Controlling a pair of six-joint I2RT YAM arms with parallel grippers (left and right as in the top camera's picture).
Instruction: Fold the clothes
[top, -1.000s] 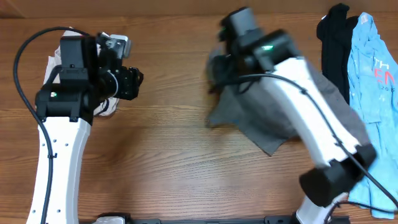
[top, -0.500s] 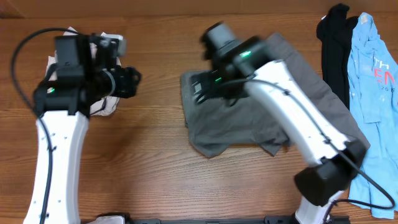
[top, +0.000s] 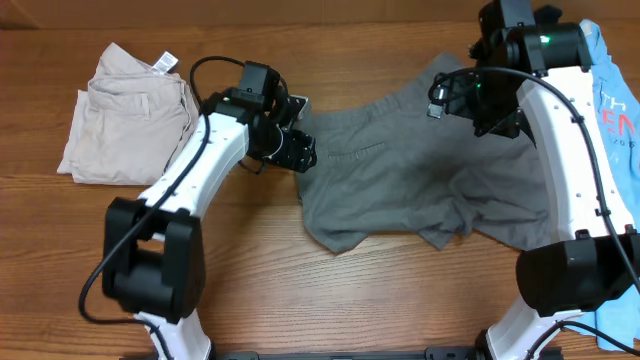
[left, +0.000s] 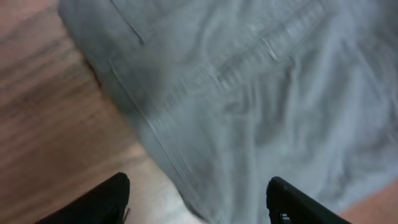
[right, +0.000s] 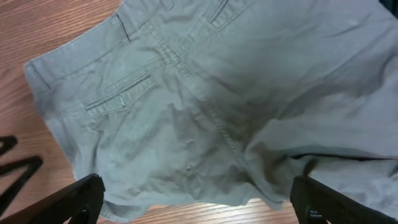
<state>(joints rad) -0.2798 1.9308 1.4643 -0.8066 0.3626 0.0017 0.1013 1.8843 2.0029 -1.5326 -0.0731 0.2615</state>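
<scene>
2 open, empty claws hang over the grey clothes (top: 400, 180): left claw (left: 199, 183), right claw (right: 196, 183); shirt (top: 622, 150) lettering partly hidden.

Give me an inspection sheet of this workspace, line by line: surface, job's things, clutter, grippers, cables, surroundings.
Surface: wooden table, brown grain.
Job's things: grey shorts, unfolded and wrinkled, mid-table.
Clutter: beige trousers at the far left; light-blue shirt at the right edge.
Grippers: left gripper open over the shorts' edge; right gripper open above the shorts.
Cables: left-arm cable loops near the wrist; right-arm cable runs along the arm.
Surroundings: nothing seen.
</scene>
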